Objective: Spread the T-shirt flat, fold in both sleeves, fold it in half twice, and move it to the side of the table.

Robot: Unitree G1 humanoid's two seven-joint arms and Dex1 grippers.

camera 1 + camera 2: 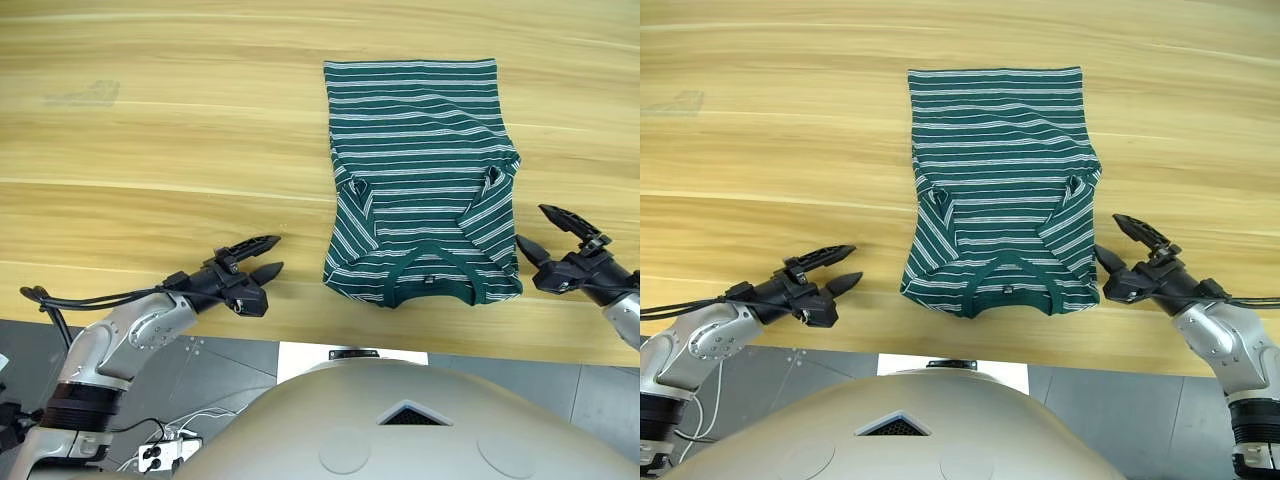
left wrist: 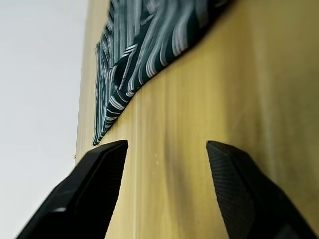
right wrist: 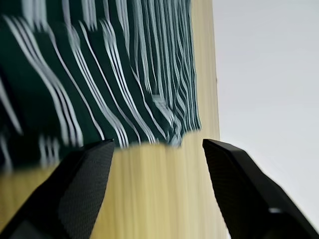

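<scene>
Dark green, white-striped T-shirt point(image 1: 420, 170) sits mid light wooden table point(image 1: 150, 150), sleeves tucked in; left gripper point(image 1: 278, 253) and right gripper point(image 1: 530, 224) flank its collar end, fingers spread, empty; next I'd guess: pinch near corners, first half-fold.

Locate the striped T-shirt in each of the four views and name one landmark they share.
Left eye view: T-shirt right of centre, collar toward the robot.
Right eye view: T-shirt near centre.
Left wrist view: T-shirt well beyond the open left gripper.
Right wrist view: T-shirt just beyond the open right gripper.
Shared landmark: the wooden table.
</scene>
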